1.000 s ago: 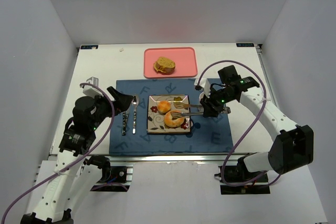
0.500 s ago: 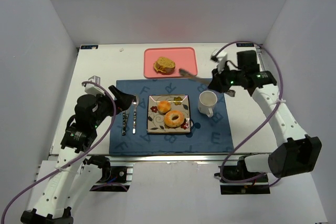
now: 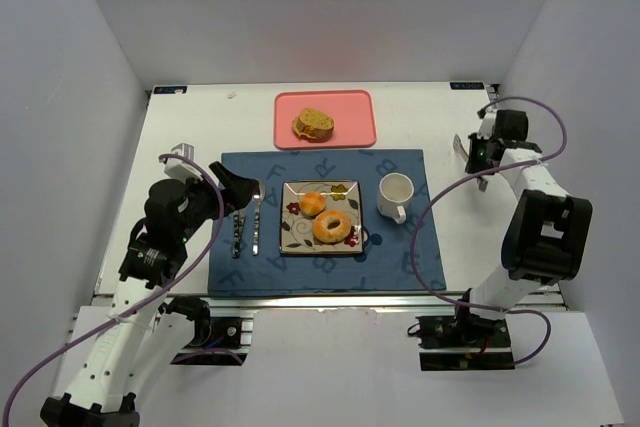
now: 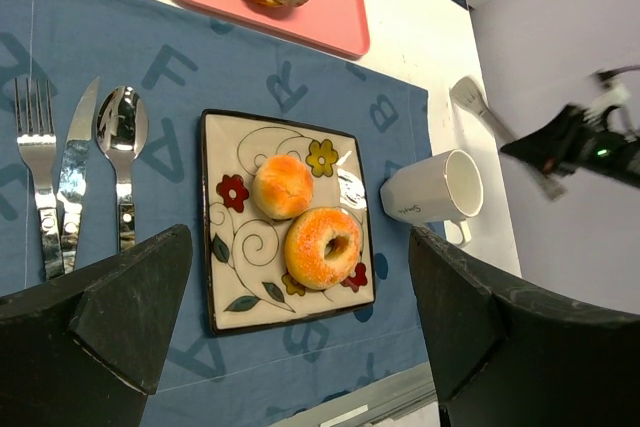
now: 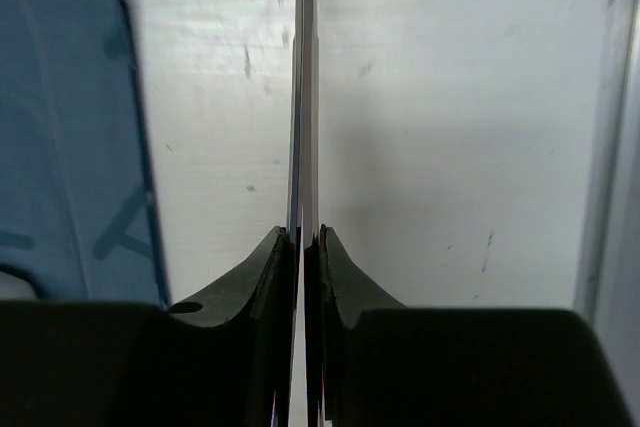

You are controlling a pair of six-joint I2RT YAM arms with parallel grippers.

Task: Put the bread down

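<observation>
A round bun [image 3: 313, 203] and a sugared bagel [image 3: 332, 226] lie on the flowered square plate [image 3: 294, 237] in the middle of the blue mat. A slice of brown bread [image 3: 313, 125] rests on the pink tray [image 3: 355, 117] behind it. My right gripper [image 3: 478, 154] is over the bare table at the right of the mat, shut on thin metal tongs [image 5: 303, 97] that stick out ahead of the fingers [image 5: 270, 267]. My left gripper [image 3: 235, 192] hovers over the mat's left part, open and empty; its wrist view looks down on the plate [image 4: 225, 297].
A white mug [image 3: 395, 194] stands on the mat right of the plate. A fork, knife and spoon [image 3: 256, 217] lie side by side on the mat left of the plate. The table's right edge rail [image 5: 610, 147] is close to my right gripper.
My right arm lifted the tongs off the bagel on the plate, swung back and out to the table's right side, squeezing the tongs together. The left arm barely moved.
</observation>
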